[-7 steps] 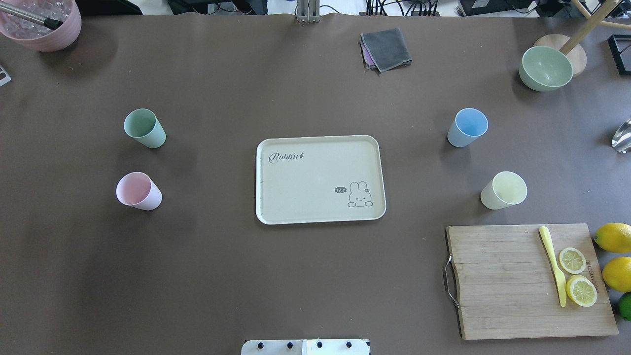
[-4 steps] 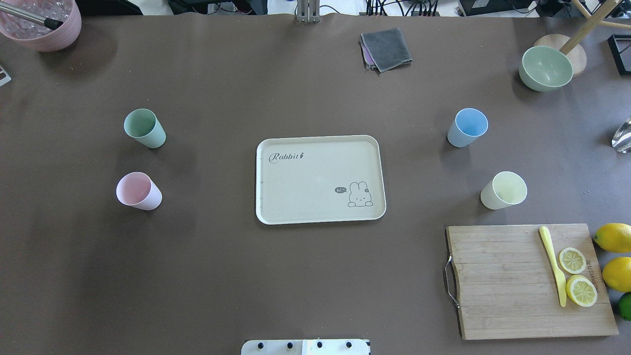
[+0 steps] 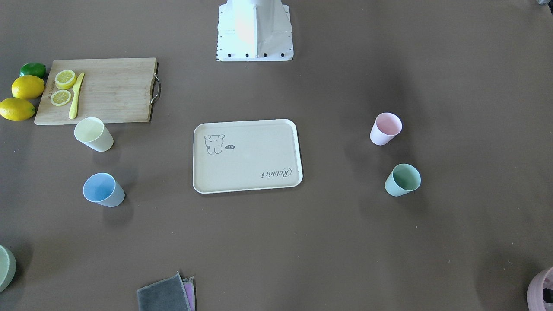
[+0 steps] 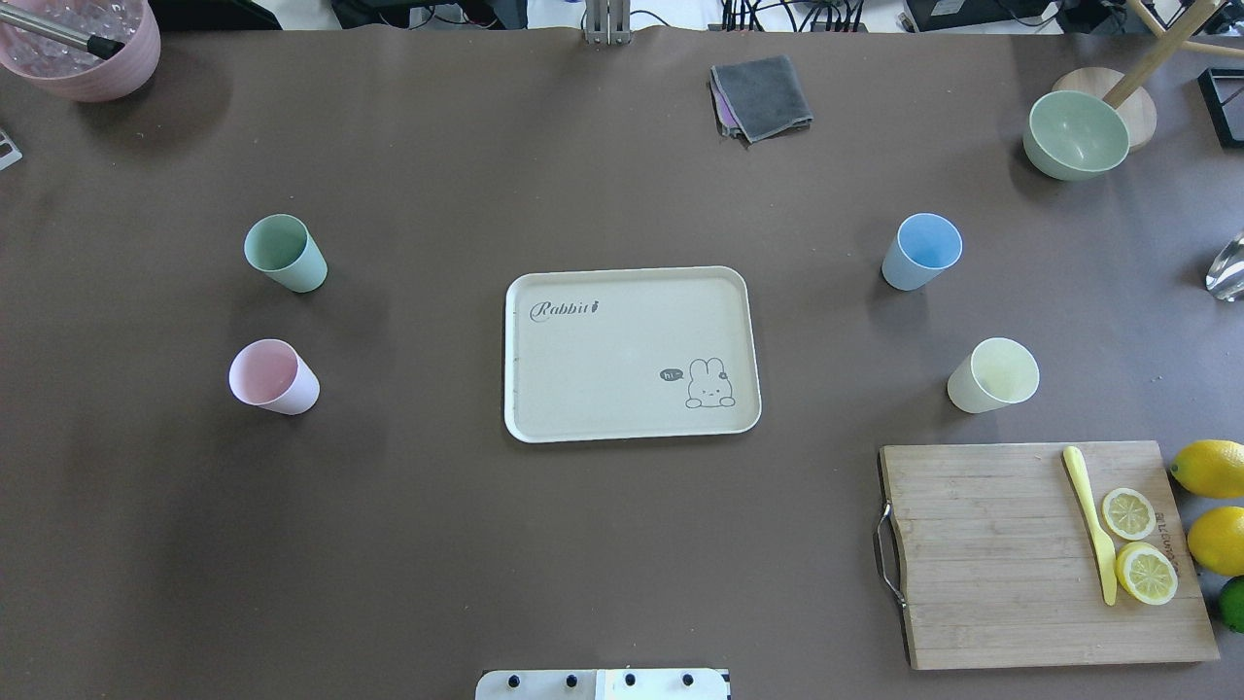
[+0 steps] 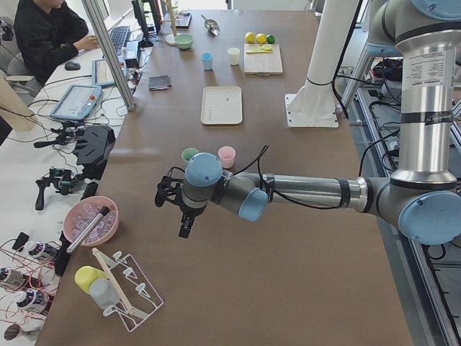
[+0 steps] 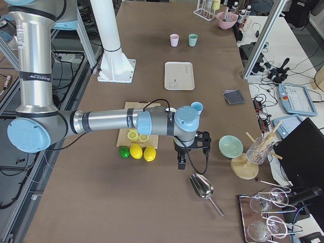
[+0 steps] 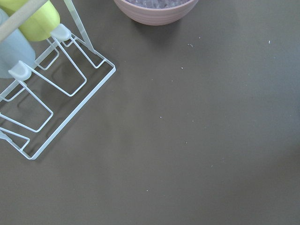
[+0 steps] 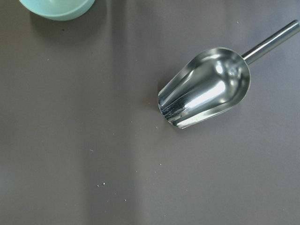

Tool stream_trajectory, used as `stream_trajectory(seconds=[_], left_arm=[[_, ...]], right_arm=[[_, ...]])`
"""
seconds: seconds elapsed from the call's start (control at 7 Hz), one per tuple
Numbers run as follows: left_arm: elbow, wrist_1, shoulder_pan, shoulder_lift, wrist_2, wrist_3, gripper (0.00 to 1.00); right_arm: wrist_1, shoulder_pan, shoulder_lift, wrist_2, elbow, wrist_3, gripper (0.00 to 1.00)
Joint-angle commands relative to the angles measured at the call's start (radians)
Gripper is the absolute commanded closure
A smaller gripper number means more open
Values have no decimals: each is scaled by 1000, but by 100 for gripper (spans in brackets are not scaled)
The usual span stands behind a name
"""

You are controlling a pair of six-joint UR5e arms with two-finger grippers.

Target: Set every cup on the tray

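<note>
The tray (image 4: 632,355) lies at the middle of the table (image 4: 622,544). All four cups stand upright on the table, well apart from it: the mint green cup (image 4: 285,253) and pink cup (image 4: 273,377) on the robot's left, the blue cup (image 4: 921,251) and yellow cup (image 4: 992,375) on its right. The left claw (image 5: 184,229) and right claw (image 6: 181,164) hang over the table's ends, seemingly holding nothing; both are fully open

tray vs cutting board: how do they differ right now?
The tray is cream, round-cornered, with a raised rim; the cutting board is plain wood, square-cornered, with a metal handle. The tray holds nothing; the cutting board carries a yellow knife and two lemon slices. Both are flat rectangles.
</note>
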Motion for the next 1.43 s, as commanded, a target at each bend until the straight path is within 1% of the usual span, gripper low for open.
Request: stream_trajectory(seconds=[0.0,0.14,0.43,0.71,0.86,1.0,1.14,1.29], left_arm=[[-3,-21,-3,9,0,-3,2],[-4,-41,-3,23,0,-4,2],[2,-45,-3,23,0,-6,2],[-1,-46,-3,23,0,-6,2],[0,-46,-3,23,0,-6,2],[0,-46,-3,23,0,-6,2],[4,-46,-3,23,0,-4,2],[2,-45,-3,23,2,-6,2]], right_arm=[[4,-1,-10,3,28,12,0],[4,-1,-4,6,28,9,0],[10,-2,-1,9,68,-11,0],[13,-2,-4,29,67,2,0],[11,-2,7,6,56,5,0],[2,-2,25,6,56,16,0],[-1,-2,28,24,48,19,0],[7,-2,21,37,51,62,0]])
